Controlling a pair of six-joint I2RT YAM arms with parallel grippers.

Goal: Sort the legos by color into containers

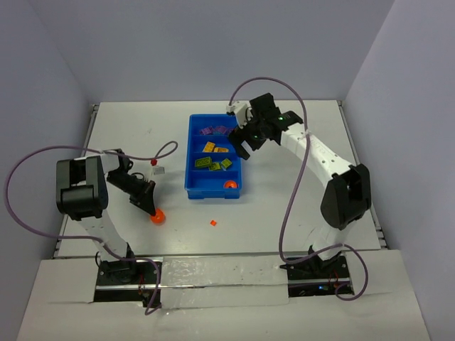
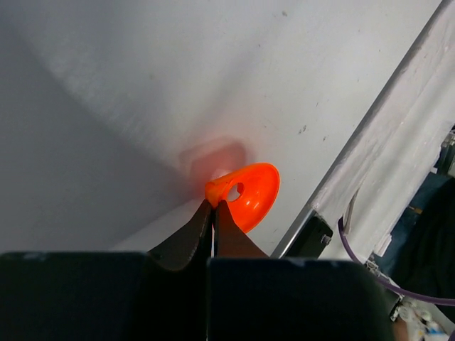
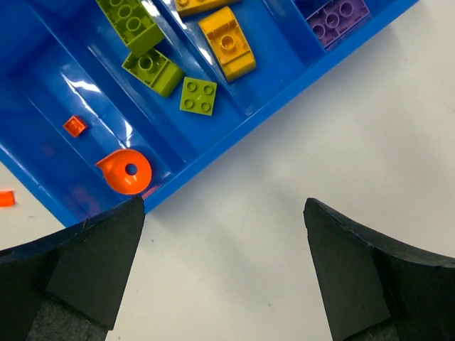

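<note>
My left gripper (image 1: 153,211) is down at the table near the front left, shut on the rim of a round orange lego (image 1: 158,217) (image 2: 247,195). A tiny orange lego (image 1: 212,222) lies loose in front of the blue tray (image 1: 190,165). Its containers, from far to near, hold purple (image 1: 213,131), yellow (image 1: 215,148), green (image 1: 213,164) and a round orange lego (image 1: 229,185). My right gripper (image 1: 245,142) (image 3: 222,209) hangs open and holds nothing, over bare table beside the tray's right wall (image 3: 213,145). The right wrist view shows the green legos (image 3: 153,69) and the second round orange lego (image 3: 126,170).
The white block and red bit (image 1: 153,162) left of the tray are part of my left wrist camera and its cable. The table's metal front rail (image 2: 370,156) runs close to my left gripper. Purple cables loop over both arms.
</note>
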